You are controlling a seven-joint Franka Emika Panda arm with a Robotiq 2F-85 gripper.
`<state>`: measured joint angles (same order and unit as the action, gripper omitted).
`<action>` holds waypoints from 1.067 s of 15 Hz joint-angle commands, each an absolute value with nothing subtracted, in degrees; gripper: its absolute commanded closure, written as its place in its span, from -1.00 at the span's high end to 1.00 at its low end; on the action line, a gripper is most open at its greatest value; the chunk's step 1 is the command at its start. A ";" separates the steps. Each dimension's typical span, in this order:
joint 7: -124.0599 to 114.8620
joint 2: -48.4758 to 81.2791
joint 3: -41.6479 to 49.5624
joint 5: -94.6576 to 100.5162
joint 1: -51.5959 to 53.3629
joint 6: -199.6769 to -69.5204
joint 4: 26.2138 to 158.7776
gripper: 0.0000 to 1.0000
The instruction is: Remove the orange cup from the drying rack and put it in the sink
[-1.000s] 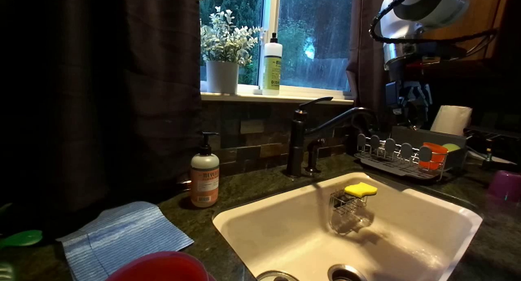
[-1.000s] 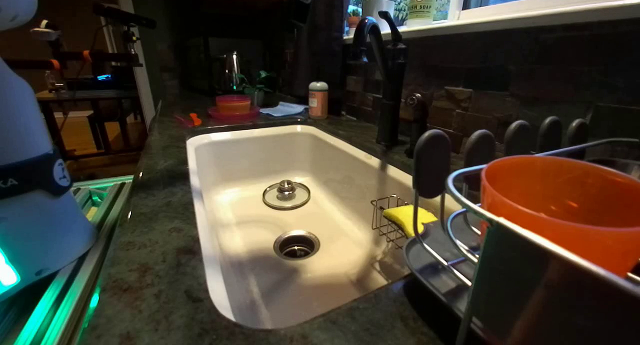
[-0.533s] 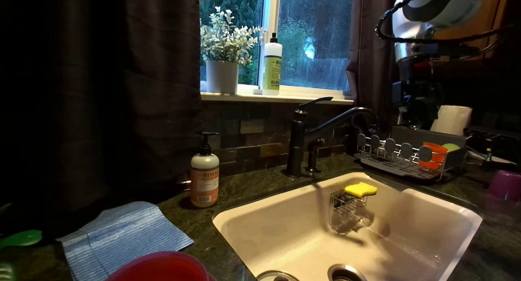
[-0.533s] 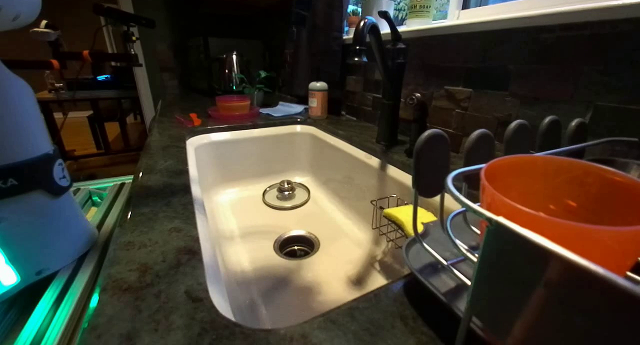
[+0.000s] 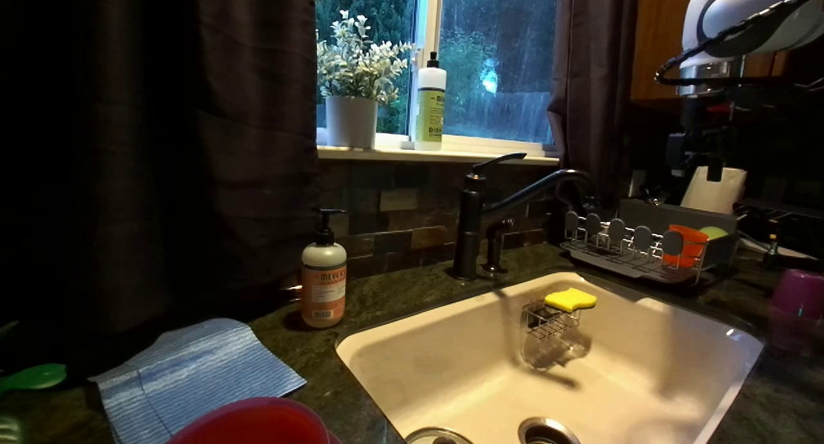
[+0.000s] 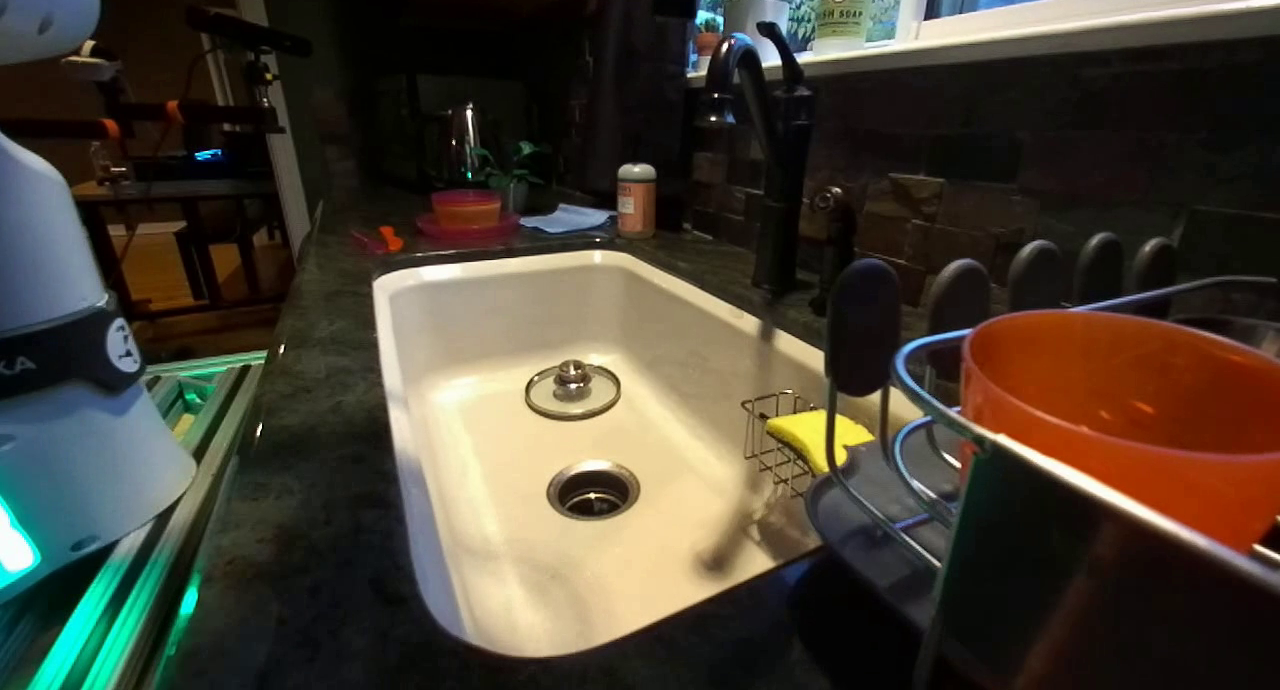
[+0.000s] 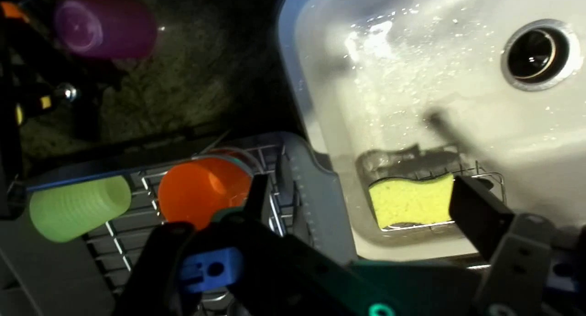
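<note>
The orange cup [image 5: 685,246] stands in the right end of the drying rack [image 5: 627,268]. It is large at the right in an exterior view [image 6: 1100,400] and left of centre in the wrist view [image 7: 194,192]. The white sink [image 7: 384,110] is beside the rack; it also shows in both exterior views [image 5: 450,360] [image 6: 480,340]. My gripper [image 7: 366,204] is open with nothing between its fingers. It is above the rack and sink edge, and its left finger overlaps the cup's edge in the wrist view. In an exterior view the gripper [image 5: 695,164] is dark and high above the cup.
A pale green cup [image 7: 80,206] lies in the rack beside the orange one. A yellow sponge [image 7: 409,199] sits in a wire caddy in the sink. A purple cup [image 7: 110,27] is on the counter. The black faucet [image 5: 473,225] rises behind the sink.
The arm and gripper have moved right in an exterior view, from over the rack's left part to above its right end. The shadow in the sink has shifted. The cups have not moved.
</note>
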<state>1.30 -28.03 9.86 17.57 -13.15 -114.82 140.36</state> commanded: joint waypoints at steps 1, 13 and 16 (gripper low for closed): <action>9.55 -30.86 13.61 20.17 -13.59 -124.00 145.55 1.00; 19.27 -24.78 23.12 9.74 -14.67 -127.20 143.30 1.00; 22.36 -22.49 26.54 9.07 -16.50 -131.07 142.87 1.00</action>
